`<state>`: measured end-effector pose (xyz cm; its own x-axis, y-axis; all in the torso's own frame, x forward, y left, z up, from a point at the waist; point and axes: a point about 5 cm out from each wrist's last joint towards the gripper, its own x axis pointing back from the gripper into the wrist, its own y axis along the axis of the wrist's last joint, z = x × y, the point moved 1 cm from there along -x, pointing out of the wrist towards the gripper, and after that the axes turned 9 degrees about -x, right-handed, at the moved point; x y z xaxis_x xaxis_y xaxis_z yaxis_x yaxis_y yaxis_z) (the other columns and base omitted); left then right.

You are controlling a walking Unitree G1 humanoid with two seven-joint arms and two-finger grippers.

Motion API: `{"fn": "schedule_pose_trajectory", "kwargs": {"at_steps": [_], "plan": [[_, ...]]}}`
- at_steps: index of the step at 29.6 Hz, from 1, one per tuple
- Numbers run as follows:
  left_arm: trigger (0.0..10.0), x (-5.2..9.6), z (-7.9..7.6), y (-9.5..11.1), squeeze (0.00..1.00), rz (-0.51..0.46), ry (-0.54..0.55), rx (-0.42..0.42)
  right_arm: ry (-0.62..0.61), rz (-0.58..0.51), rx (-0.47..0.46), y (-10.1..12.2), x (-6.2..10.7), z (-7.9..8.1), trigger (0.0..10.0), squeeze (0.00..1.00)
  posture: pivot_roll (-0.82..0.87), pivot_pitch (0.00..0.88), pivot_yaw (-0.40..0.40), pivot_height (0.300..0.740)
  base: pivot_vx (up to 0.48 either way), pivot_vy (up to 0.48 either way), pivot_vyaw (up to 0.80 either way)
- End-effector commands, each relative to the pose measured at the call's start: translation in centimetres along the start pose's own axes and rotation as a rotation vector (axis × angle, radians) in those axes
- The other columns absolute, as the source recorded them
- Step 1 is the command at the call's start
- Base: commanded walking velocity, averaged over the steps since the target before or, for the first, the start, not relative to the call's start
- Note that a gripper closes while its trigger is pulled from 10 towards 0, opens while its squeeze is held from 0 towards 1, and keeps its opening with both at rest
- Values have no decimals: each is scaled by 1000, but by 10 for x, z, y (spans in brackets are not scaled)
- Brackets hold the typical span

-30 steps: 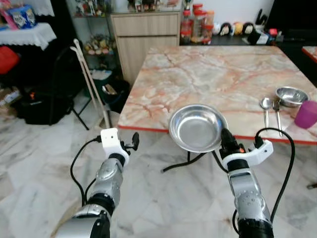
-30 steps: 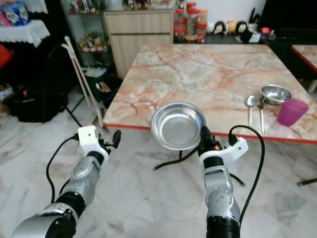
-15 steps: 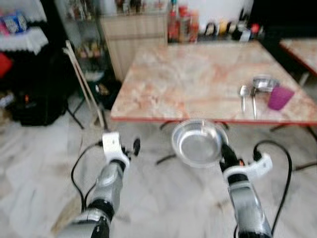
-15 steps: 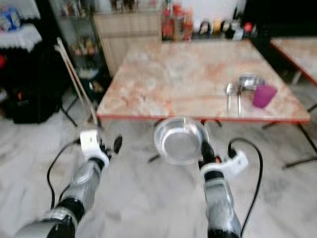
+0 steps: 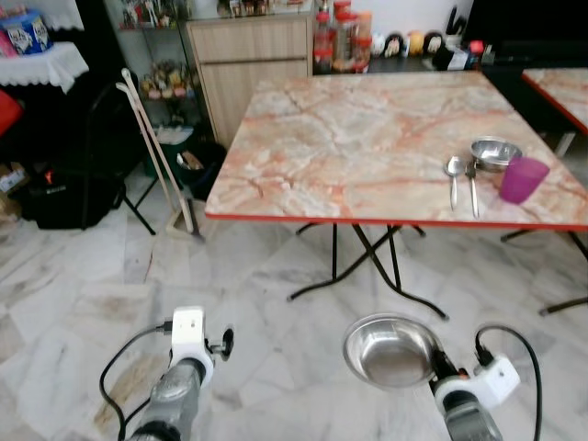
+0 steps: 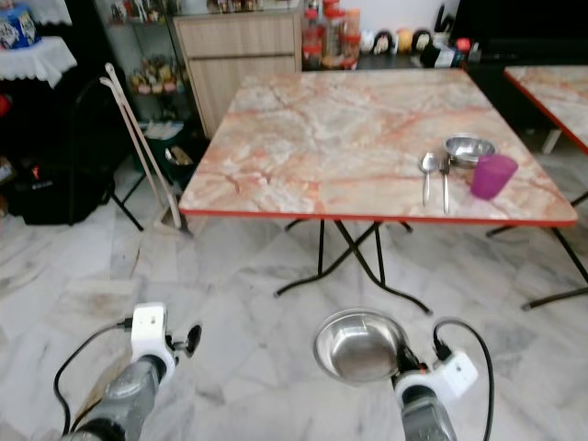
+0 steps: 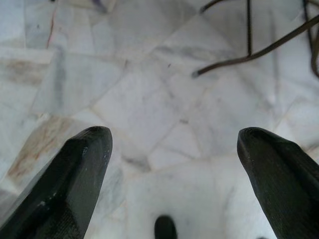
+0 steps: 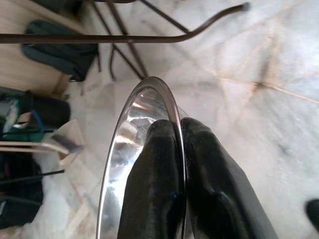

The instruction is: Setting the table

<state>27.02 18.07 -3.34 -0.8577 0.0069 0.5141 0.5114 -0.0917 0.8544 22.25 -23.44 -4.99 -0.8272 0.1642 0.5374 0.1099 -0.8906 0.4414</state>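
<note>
My right gripper (image 5: 438, 366) is shut on the rim of a round steel plate (image 5: 390, 350), held low over the marble floor in front of the table. In the right wrist view the two black fingers (image 8: 149, 184) pinch the plate's edge (image 8: 130, 117). The pink marble table (image 5: 367, 147) with a red edge stands ahead. Near its right side lie a small steel bowl (image 5: 494, 151), a purple cup (image 5: 522, 179) and a spoon and a fork (image 5: 454, 171). My left gripper (image 5: 225, 342) is open and holds nothing, its fingers (image 7: 82, 167) spread over floor tiles.
Black folding table legs (image 5: 367, 266) cross under the table. A wooden cabinet (image 5: 257, 50) and bottles (image 5: 335, 37) stand behind it. Long pale sticks (image 5: 156, 152) and a black bag (image 5: 64, 193) are at the left. A second table (image 5: 556, 87) is at the far right.
The whole view has pulled back, so the table lies farther off. Both arms show lower in the picture, and the plate is down near the floor, still in the right gripper.
</note>
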Motion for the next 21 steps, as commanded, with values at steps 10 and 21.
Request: {"fn": "schedule_pose_trajectory", "kwargs": {"at_steps": [10, 21], "plan": [[10000, 35, 25, -77, 0, 321, 65, -114, -229, 71, 135, -16, 26, -63, 10000, 0, -60, 0, 79, 740, 0, 0, 0], [10000, 37, 20, -81, 0, 339, 43, -151, -193, 39, 171, -10, 27, -63, 10000, 0, -62, 0, 77, 740, 0, 0, 0]]}}
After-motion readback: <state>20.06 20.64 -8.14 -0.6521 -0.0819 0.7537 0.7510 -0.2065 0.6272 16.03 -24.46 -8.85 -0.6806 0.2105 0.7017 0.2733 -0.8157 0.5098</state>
